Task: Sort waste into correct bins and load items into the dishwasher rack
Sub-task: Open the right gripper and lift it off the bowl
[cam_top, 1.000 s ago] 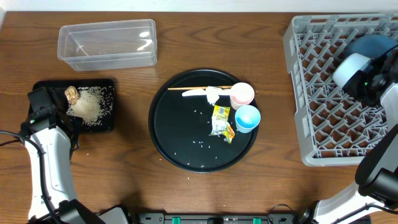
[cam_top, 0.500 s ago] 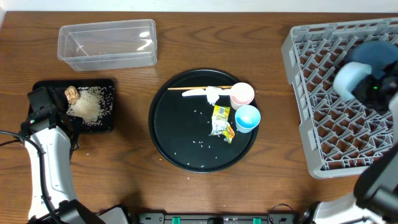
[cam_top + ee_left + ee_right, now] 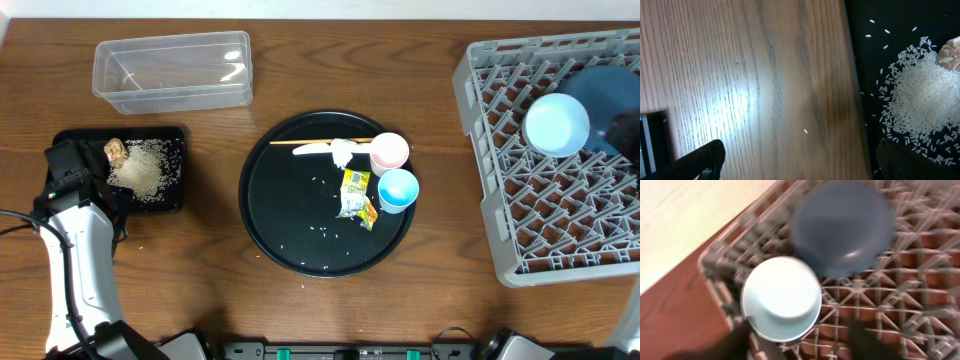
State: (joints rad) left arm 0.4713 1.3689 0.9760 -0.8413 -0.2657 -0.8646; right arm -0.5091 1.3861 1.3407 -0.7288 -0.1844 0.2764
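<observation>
I see right gripper (image 3: 800, 339) spread wide; white bowl (image 3: 557, 124) upturned in rack (image 3: 478, 210), just beside blue bowl (image 3: 612, 92). Left gripper (image 3: 800, 161) wide, empty, near rice (image 3: 925, 100).

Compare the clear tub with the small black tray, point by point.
1. The clear tub is see-through; the black tray is opaque and dark.
2. The clear tub has tall walls; the black tray is shallow.
3. Nothing shows inside the clear tub, while the black tray holds a heap of rice and a brown lump.

Both are rectangular, open-topped and similar in footprint.
</observation>
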